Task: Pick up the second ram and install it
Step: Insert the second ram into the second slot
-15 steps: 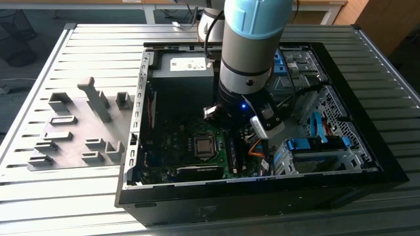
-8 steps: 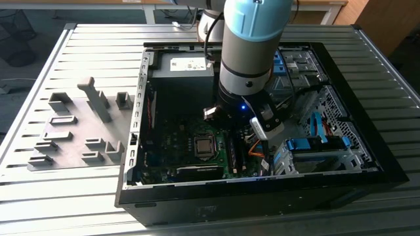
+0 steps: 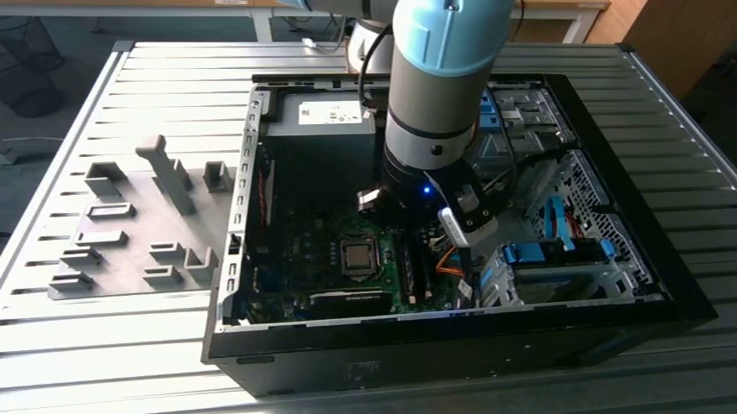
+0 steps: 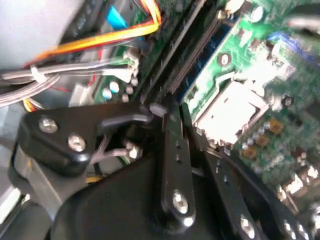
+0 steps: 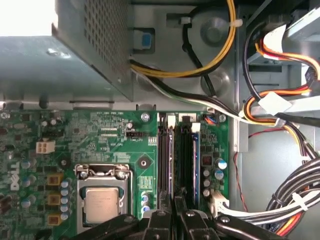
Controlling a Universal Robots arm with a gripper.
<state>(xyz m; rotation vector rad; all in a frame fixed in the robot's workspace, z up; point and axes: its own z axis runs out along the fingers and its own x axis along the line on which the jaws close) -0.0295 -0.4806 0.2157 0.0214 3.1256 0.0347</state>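
Seating the second ram [image 5: 173, 160] is, as I am judging it, the step in hand. In the first wrist view the hand [image 5: 175, 207] is closing its two black fingers [image 5: 161, 220] together over a thin stick that I am seeing edge-on, a pale blue-grey sliver standing upright in a long black slot of the green motherboard [image 5: 110, 135]. I am reading the hand as gripping that stick; how deep it is sitting in the slot I cannot tell.

In the exterior view the arm [image 3: 444, 86] is reaching straight down into the open black computer case [image 3: 461, 332], which is lying on the ribbed metal counter [image 3: 173, 95]. A grey fixture plate [image 3: 127, 241] with raised plastic blocks is lying beside the case, toward the exterior view's left.

This step is calling for a straight, even push along the slot, with the stick kept upright, since the board is thin and rigid and would bind if it were tilted.

The surroundings are looking hard and crowded: a perforated sheet-metal power supply [image 5: 75, 65], the square bright-metal processor socket [image 5: 102, 200] just beside the slots, and bundled yellow, orange and black cables [image 5: 210, 65] curving nearby.
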